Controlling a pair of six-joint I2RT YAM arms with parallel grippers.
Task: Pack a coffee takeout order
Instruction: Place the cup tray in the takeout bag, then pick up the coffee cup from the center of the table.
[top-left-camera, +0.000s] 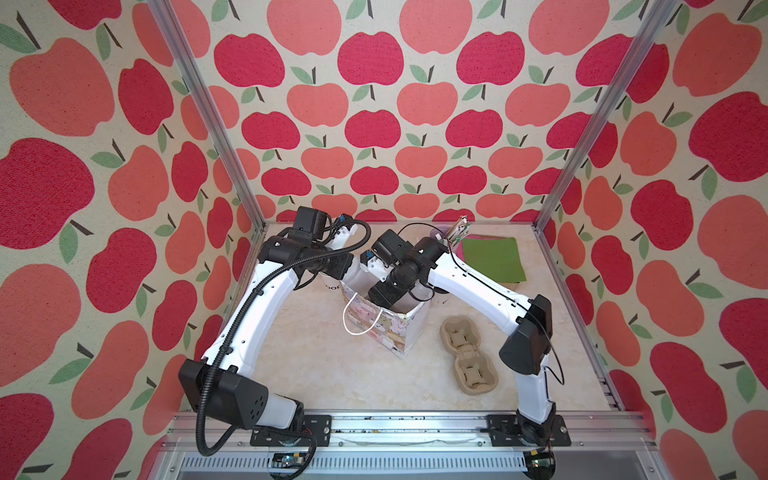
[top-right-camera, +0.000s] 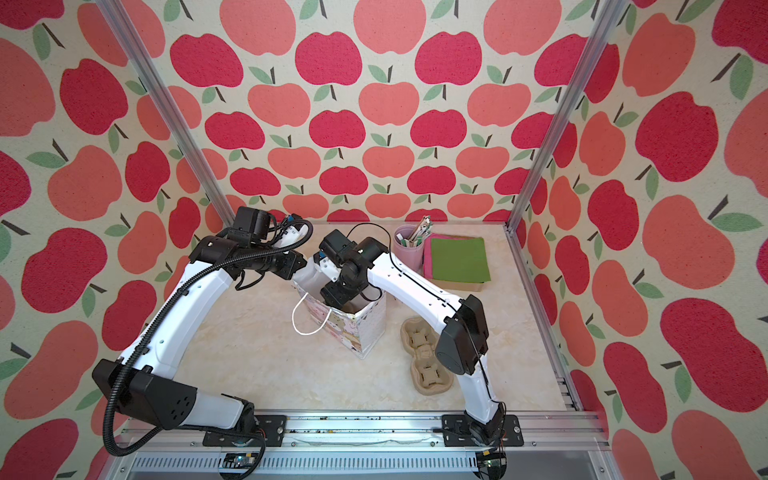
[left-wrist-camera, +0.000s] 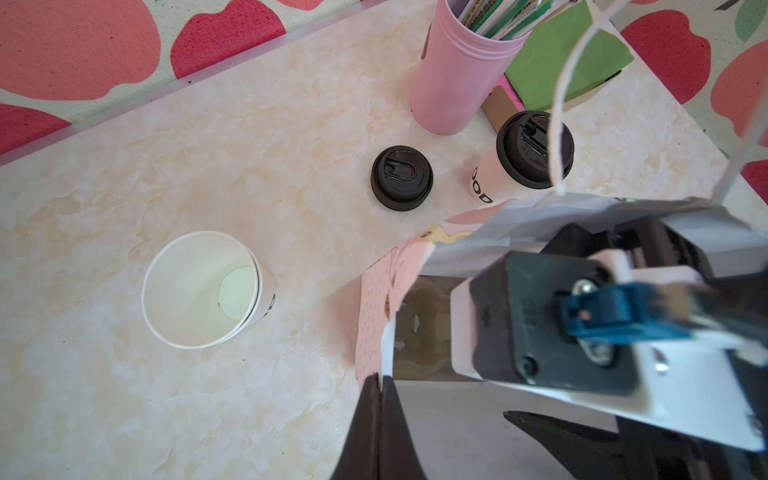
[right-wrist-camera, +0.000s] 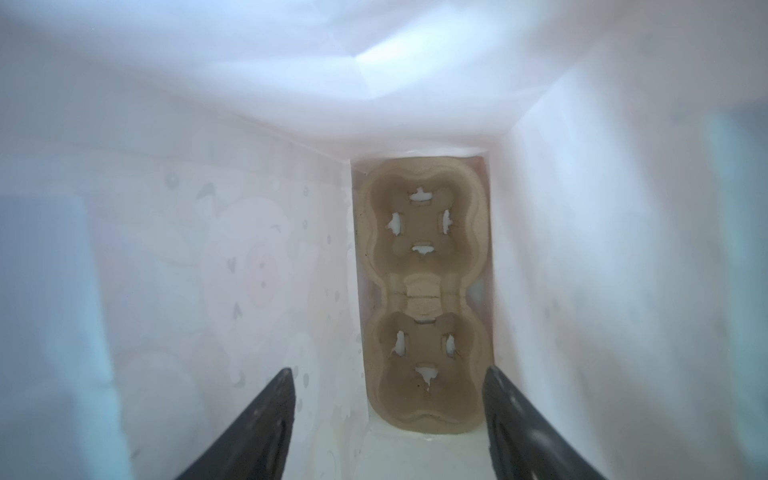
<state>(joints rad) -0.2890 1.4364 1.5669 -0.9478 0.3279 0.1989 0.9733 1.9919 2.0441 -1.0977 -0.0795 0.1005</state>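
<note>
Right gripper, jaws spread, hangs inside the animal-print paper bag over the tan pulp two-cup carrier lying flat on its floor; left gripper pinches the bag's rim. Light, stiff, rough pulp: probably best gripped at its middle bridge.

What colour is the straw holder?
The straw holder is pink; clearest in the left wrist view.

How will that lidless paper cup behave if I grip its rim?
The lidless cup looks empty, so probably light and easily tipped. Its thin open rim, with no lid bracing it, will likely flex under a firm squeeze.
</note>
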